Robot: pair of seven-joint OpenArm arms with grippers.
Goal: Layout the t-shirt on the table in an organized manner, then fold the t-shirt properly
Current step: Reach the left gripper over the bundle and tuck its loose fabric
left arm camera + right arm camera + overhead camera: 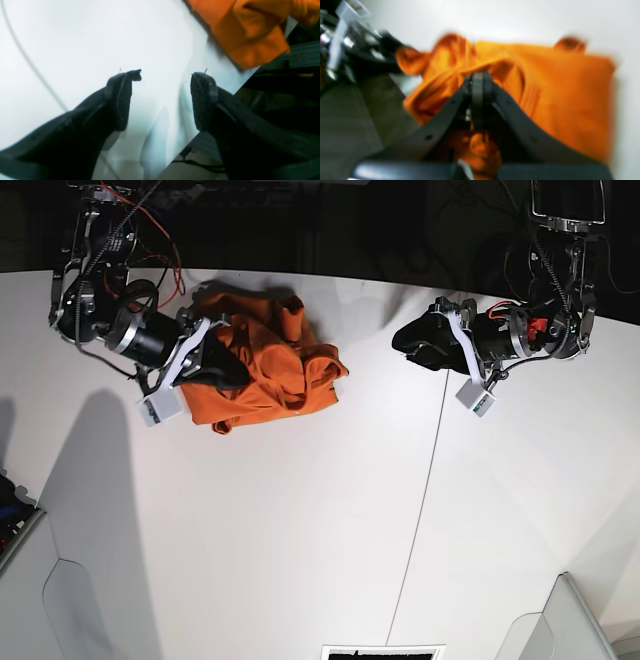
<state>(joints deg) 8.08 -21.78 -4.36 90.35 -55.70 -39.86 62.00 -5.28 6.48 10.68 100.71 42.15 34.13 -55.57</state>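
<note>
The orange t-shirt [270, 370] lies crumpled in a heap at the back left of the white table [300, 530]. My right gripper [212, 368] presses into the heap's left side. In the right wrist view its fingers [478, 85] are shut together on a raised fold of the t-shirt [557, 95], and bunched cloth shows between them lower down. My left gripper [412, 340] hovers to the right of the shirt, apart from it. In the left wrist view the left gripper [166, 75] is open over bare table, with a corner of the t-shirt [250, 32] at the upper right.
A thin dark seam [425, 480] runs across the table from back to front. The table's back edge [350, 280] meets a dark background. Pale grey panels sit at the front left [30, 580] and front right [560, 620] corners, with a dark vent [382, 652] at the front.
</note>
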